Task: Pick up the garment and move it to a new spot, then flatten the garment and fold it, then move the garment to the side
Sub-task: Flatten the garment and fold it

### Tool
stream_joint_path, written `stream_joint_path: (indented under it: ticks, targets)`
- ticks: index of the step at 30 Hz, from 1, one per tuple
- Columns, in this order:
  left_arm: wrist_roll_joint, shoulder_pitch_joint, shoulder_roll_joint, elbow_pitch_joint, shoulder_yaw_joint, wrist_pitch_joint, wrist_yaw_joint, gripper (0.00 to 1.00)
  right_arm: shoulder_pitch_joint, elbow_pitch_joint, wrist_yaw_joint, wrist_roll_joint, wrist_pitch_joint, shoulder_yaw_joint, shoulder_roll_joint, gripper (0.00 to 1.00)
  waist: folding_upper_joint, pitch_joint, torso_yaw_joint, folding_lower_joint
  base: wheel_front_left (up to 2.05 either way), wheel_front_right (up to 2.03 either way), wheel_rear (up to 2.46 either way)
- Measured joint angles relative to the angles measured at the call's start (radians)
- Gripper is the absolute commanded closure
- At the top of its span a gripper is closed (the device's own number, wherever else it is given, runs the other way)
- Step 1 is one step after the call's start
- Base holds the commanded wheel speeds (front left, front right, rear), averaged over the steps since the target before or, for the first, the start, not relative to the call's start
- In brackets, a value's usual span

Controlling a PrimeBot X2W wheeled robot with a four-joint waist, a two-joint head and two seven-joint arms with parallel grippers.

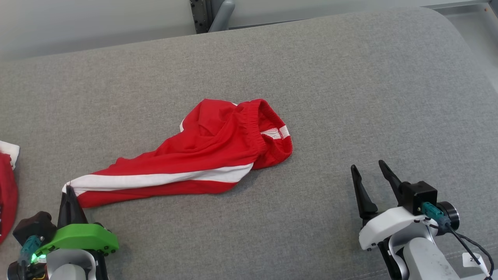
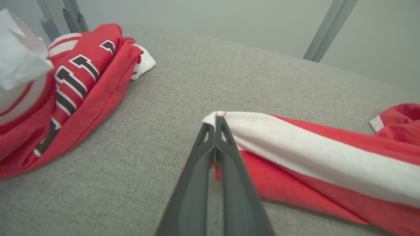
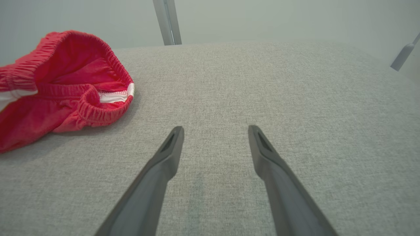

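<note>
The garment (image 1: 202, 155) is a pair of red shorts with a white side stripe, lying stretched across the middle of the grey padded surface (image 1: 350, 97). Its elastic waistband (image 1: 268, 128) gapes open at the right end. My left gripper (image 1: 69, 189) is shut on the garment's leg hem at the white stripe, at the lower left. The left wrist view shows the closed fingers pinching that white corner (image 2: 216, 115) of the garment (image 2: 328, 167). My right gripper (image 1: 367, 168) is open above bare surface, to the right of the garment (image 3: 59, 91), its fingers (image 3: 170, 147) holding nothing.
A pile of other red and white clothing with dark lettering (image 2: 72, 85) lies at the far left edge (image 1: 6, 186). Grey metal frame posts (image 1: 210, 15) stand behind the surface. The surface's rounded corner (image 1: 459, 35) falls away at the upper right.
</note>
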Motion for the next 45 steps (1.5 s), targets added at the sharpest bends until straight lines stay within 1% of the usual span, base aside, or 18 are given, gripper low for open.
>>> stream_joint_path:
  ticks: [1,2,3,9,14,18,23,27,30,38,43,45]
  targets:
    - [0.005,-0.001,0.000,0.000,0.000,0.000,-0.001,0.92,0.000,0.000,0.000,0.000,0.000,0.000,0.000,0.00,0.0000,0.001,0.000,0.0000,0.00,0.00,0.00]
    - [0.006,-0.004,0.000,0.000,0.000,0.000,-0.002,0.53,0.000,0.000,0.000,0.000,0.000,0.000,0.001,0.00,0.0000,0.002,0.001,0.0000,0.00,0.00,0.00]
    - [0.016,-0.010,0.000,0.003,-0.002,0.000,-0.007,0.00,0.000,-0.001,0.000,0.000,0.000,0.003,0.001,0.00,0.0000,0.002,0.001,0.0000,0.00,0.00,0.00]
    - [0.017,0.000,0.000,0.009,-0.015,0.000,-0.007,0.00,0.005,0.003,0.000,0.003,0.000,0.014,0.005,0.00,0.0000,-0.018,0.006,0.0000,0.00,0.00,0.00]
    - [0.013,0.059,0.000,-0.017,-0.052,0.000,0.001,0.00,0.019,0.009,0.000,0.010,0.000,0.027,0.007,0.00,0.0000,-0.053,0.017,0.0000,0.00,0.00,0.00]
    - [0.013,0.109,0.000,-0.039,-0.089,0.000,-0.002,0.00,0.034,0.012,0.000,0.012,0.000,0.047,0.008,0.00,0.0000,-0.087,0.032,0.0000,0.00,0.00,0.00]
    - [0.002,0.161,0.000,-0.072,-0.150,0.000,-0.004,0.00,0.041,0.027,0.000,0.019,0.000,0.096,-0.001,0.00,0.0000,-0.119,0.079,0.0000,0.00,0.00,0.00]
    - [-0.005,0.169,0.000,-0.092,-0.179,0.000,-0.006,0.00,-0.002,0.046,0.000,0.019,0.000,0.149,-0.021,0.00,0.0000,-0.121,0.120,0.0000,0.00,0.00,0.00]
    - [-0.010,0.169,0.000,-0.096,-0.198,0.000,-0.005,0.00,-0.060,0.091,0.000,0.017,0.000,0.196,-0.045,0.00,0.0000,-0.113,0.151,0.0000,0.00,0.00,0.00]
    - [-0.037,0.154,0.000,-0.096,-0.224,0.000,-0.006,0.00,-0.238,0.271,0.000,0.005,0.000,0.308,-0.108,0.00,0.0000,-0.072,0.227,0.0000,0.00,0.00,0.00]
    - [-0.048,0.140,0.000,-0.097,-0.231,0.000,-0.005,0.00,-0.336,0.363,0.000,0.011,0.000,0.386,-0.128,0.00,0.0000,-0.039,0.261,0.0000,0.00,0.00,0.00]
    - [-0.049,0.134,0.000,-0.099,-0.235,0.000,-0.004,0.00,-0.374,0.403,0.000,0.019,0.000,0.403,-0.134,0.00,0.0000,-0.026,0.272,0.0000,0.00,0.00,0.00]
